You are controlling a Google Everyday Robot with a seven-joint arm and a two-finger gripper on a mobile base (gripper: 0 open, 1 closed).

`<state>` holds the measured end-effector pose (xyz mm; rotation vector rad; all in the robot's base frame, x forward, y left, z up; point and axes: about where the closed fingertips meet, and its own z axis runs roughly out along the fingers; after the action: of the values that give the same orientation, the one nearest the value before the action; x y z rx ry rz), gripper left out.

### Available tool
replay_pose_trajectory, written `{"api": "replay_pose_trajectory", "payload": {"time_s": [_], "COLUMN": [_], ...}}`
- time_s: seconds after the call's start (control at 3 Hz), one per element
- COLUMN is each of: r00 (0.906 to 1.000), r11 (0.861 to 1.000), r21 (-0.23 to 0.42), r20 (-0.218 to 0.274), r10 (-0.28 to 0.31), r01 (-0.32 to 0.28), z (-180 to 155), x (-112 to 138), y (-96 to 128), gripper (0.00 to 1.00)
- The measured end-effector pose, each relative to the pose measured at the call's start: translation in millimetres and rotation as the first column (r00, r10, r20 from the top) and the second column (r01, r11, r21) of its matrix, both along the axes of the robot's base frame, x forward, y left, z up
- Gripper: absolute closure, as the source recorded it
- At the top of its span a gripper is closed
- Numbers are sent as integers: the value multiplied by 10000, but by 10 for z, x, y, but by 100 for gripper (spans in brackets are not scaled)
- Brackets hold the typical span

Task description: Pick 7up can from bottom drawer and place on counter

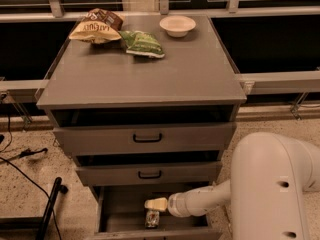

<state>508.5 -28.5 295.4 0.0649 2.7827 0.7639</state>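
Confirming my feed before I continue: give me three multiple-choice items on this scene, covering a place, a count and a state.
1. Where is the 7up can? A top drawer; B bottom drawer; C floor.
2. How many bags lie on the counter? A one; B two; C four.
3. The bottom drawer is: A shut; B pulled open; C removed.
1B: it lies by the gripper, which reaches into that drawer. 2B: brown bag, green bag. 3B: its floor shows.
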Motion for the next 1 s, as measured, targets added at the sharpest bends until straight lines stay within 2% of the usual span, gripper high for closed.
{"api": "replay_pose_trajectory", "payload": {"time_s": [0.33, 1.0], "r00": [9998, 9977], "r11": [9999, 9979], "r21": [130, 480], "r20": [-197, -496], "r10": [27, 466], "r01": [-25, -442], "z": [-183, -505], "x": [23, 52], "y": [53, 278], "gripper": [0, 0]}}
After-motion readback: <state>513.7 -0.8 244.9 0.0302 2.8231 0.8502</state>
